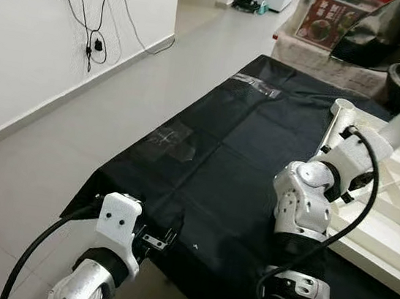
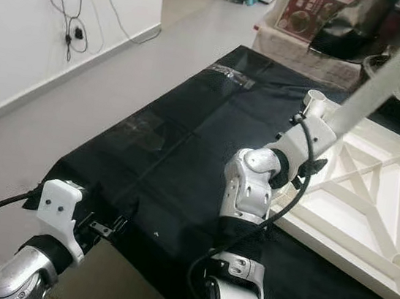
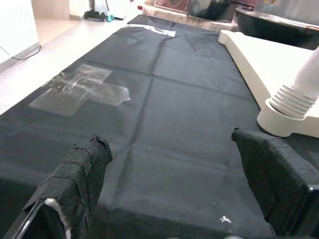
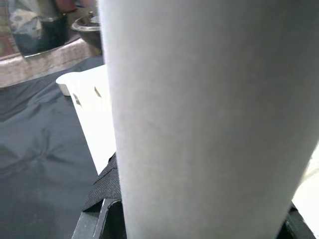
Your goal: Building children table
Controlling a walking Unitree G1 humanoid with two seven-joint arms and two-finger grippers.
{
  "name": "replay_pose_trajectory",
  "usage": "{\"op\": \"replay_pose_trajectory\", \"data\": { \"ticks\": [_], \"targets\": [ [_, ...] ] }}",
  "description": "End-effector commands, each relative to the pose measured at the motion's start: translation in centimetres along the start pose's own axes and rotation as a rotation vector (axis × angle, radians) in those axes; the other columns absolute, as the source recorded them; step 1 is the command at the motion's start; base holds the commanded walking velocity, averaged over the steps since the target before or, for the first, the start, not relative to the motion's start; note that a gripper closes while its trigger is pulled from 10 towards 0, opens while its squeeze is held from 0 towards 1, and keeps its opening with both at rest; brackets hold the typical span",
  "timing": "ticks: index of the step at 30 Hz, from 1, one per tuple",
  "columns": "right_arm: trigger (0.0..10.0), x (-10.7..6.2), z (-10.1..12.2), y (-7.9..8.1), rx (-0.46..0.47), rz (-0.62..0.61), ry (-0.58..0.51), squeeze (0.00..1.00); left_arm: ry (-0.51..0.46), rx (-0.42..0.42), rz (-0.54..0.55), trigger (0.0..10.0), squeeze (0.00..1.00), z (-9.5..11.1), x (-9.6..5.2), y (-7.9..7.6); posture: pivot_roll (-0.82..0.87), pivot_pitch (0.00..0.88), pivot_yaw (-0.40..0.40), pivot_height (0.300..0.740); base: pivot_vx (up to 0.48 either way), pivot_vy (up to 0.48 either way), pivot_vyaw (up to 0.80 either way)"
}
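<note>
The right gripper point(image 2: 324, 140) is closed around a white table leg point(image 2: 387, 74), and in the right wrist view that leg point(image 4: 209, 119) stands close against the black fingers point(image 4: 102, 191). From the grip the leg rises at a slant up and to the right, its lower end in a round corner socket point(image 2: 315, 100) of the white tabletop point(image 2: 368, 216), which lies upside down with its crossed ribs facing up. The tabletop rests on a black sheet point(image 1: 211, 173) spread over a table, on the robot's right side. The left gripper point(image 3: 174, 199) hovers low over the sheet's near edge, its two cloth-wrapped fingers point(image 3: 82, 174) spread wide with nothing between them. Ahead of it a patch of clear tape point(image 3: 79, 92) sticks to the sheet, and the held leg's threaded end point(image 3: 294, 97) sits in the near corner socket.
</note>
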State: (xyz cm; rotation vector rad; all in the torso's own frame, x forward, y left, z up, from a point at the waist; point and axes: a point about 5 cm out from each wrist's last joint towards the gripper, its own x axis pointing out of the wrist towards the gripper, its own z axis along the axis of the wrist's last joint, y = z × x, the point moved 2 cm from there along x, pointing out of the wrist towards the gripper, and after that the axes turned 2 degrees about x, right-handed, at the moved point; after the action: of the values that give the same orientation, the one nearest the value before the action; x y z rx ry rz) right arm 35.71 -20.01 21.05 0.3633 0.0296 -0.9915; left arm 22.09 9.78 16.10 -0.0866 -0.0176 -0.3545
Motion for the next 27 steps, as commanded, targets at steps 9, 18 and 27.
{"op": "replay_pose_trajectory", "data": {
  "ticks": [9, 18, 27],
  "targets": [
    [10.0, -1.4, -7.2, 1.7, -0.288, 0.384, 0.14, 0.0, 0.015, 0.019, -0.004, 10.0, 0.0, -0.4, -0.1, 0.2, 0.13, 0.141, -0.068, 0.74, 0.0, 0.0, 0.0],
    [10.0, -4.3, -10.9, 4.1, -0.202, 0.876, 0.443, 0.0, 0.007, 0.028, -0.009, 10.0, 0.0, -0.2, 0.0, 0.3, 0.12, 0.139, -0.07, 0.74, 0.0, 0.0, 0.0],
    [10.0, -5.2, -10.3, 5.6, -0.164, 1.251, 0.44, 0.0, 0.006, 0.032, -0.01, 10.0, 0.0, -0.1, -0.3, 0.1, 0.13, 0.159, -0.075, 0.74, 0.0, 0.0, 0.0]
  ]
}}
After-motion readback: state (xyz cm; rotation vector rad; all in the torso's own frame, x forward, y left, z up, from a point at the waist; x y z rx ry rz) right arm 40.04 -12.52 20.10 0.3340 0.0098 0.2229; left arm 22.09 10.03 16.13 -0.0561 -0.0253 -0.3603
